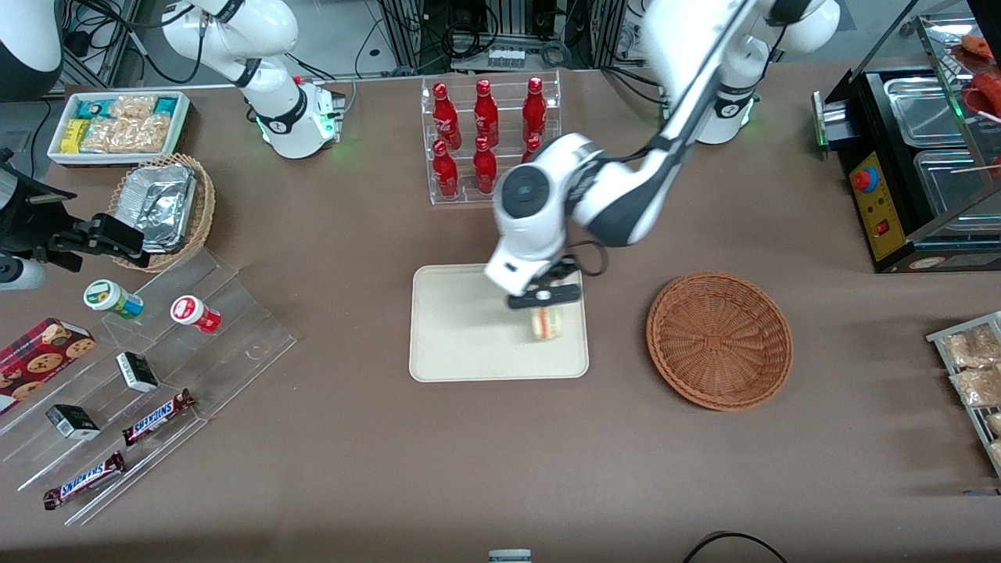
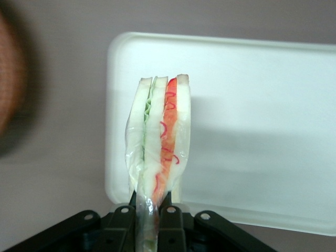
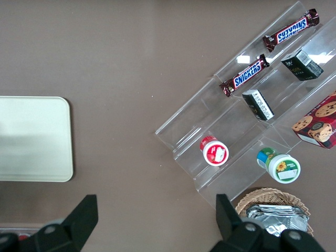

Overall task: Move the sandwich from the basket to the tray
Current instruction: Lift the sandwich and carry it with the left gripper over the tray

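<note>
The sandwich (image 1: 547, 322) (image 2: 159, 139), a wrapped wedge of pale bread with green and red-orange filling, hangs over the cream-white tray (image 1: 453, 344) (image 2: 252, 126), near the tray edge that faces the basket. My gripper (image 1: 545, 306) (image 2: 152, 210) is shut on the sandwich's wrapped end, holding it on edge. The reddish-brown wicker basket (image 1: 719, 339) sits on the table beside the tray, toward the working arm's end, with nothing visible in it. I cannot tell whether the sandwich touches the tray.
A clear rack of red bottles (image 1: 489, 139) stands farther from the front camera than the tray. A clear tiered stand with snack bars and cups (image 1: 133, 391) lies toward the parked arm's end. A black food warmer (image 1: 915, 172) sits toward the working arm's end.
</note>
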Available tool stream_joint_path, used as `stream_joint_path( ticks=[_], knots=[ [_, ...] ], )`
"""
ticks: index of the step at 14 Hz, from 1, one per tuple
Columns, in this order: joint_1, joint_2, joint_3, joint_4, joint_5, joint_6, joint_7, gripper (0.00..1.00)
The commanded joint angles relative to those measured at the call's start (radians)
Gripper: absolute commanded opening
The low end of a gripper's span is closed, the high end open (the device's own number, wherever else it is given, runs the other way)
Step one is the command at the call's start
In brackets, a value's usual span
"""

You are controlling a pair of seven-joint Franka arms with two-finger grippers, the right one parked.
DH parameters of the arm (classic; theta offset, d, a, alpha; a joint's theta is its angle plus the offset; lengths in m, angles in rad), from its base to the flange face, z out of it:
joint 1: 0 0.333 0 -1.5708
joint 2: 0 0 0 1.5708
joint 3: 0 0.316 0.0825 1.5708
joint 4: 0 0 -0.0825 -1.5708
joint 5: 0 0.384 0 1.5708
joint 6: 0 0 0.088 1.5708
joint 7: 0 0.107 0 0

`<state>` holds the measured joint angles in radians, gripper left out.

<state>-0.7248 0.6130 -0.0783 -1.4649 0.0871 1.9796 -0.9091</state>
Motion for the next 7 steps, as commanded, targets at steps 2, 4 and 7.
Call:
stream_joint_path(
  ticks=[2, 4, 7],
  knots=[
    [-0.036, 0.140, 0.014, 0.133, 0.013, 0.080, -0.002, 0.00],
    [-0.036, 0.168, 0.014, 0.138, 0.008, 0.140, -0.005, 0.00],
    [-0.042, 0.192, 0.012, 0.144, 0.010, 0.168, -0.020, 0.00]
  ],
)
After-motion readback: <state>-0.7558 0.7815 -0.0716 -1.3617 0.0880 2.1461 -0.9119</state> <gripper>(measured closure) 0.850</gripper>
